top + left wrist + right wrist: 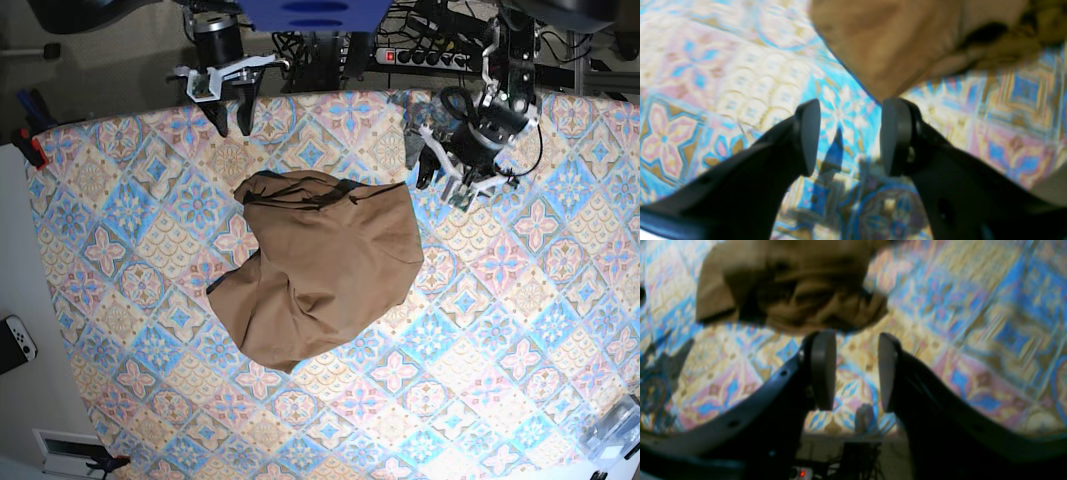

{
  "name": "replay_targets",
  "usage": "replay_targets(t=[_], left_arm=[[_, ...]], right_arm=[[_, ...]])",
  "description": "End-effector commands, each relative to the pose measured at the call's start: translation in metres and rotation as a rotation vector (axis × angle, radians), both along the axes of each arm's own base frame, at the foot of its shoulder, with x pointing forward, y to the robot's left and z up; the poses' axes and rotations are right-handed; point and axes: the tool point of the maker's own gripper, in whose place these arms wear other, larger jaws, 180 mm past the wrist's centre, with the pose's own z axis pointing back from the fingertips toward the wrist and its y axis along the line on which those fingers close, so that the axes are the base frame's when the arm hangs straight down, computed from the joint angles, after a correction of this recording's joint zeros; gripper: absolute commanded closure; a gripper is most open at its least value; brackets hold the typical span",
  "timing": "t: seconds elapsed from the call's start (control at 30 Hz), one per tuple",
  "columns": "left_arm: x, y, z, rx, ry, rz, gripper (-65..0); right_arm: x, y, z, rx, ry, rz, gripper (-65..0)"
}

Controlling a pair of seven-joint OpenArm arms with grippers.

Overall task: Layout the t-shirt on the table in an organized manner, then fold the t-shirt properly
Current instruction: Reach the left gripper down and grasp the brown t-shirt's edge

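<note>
The tan-brown t-shirt (325, 260) lies rumpled in a heap near the middle of the patterned table (520, 320), with its dark neckline toward the far edge. My left gripper (438, 182) hovers just off the shirt's far right corner, open and holding nothing. In the left wrist view the open left gripper (850, 133) frames bare tablecloth, and a corner of the t-shirt (890, 43) lies just beyond its fingertips. My right gripper (229, 122) hangs open near the table's far edge, apart from the shirt. The right wrist view shows the open right gripper (857, 370) with the bunched t-shirt (790, 290) ahead.
A power strip (430, 55) and cables lie behind the table's far edge. A white game controller (15, 340) sits off the left side. A clear plastic container (615, 430) stands at the lower right corner. Red-handled tools (30, 145) lie at the far left.
</note>
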Motion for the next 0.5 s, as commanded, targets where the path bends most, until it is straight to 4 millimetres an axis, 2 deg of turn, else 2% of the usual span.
replay_targets(t=[0.0, 0.13, 0.23, 0.37, 0.47], left_arm=[[0.012, -0.004, 0.013, -0.005, -0.043, -0.011, -28.9], [0.022, 0.001, 0.015, 0.042, -0.003, -0.011, -28.9], [0.030, -0.009, 0.018, 0.055, -0.002, -0.039, -29.2], [0.040, -0.021, -0.001, 0.165, 0.077, -0.107, -29.0], [0.048, -0.029, -0.018, 0.178, 0.120, -0.103, -29.0]], right_arm=[[-0.005, -0.002, 0.004, -0.008, -0.007, 0.019, -20.7], [-0.006, -0.009, 0.003, -0.044, -0.007, 0.067, -20.7], [-0.006, -0.009, 0.003, -0.045, -0.007, 0.068, -20.8], [-0.006, -0.009, 0.003, -0.046, -0.007, 0.069, -20.8], [-0.006, -0.009, 0.003, -0.046, -0.007, 0.069, -20.8]])
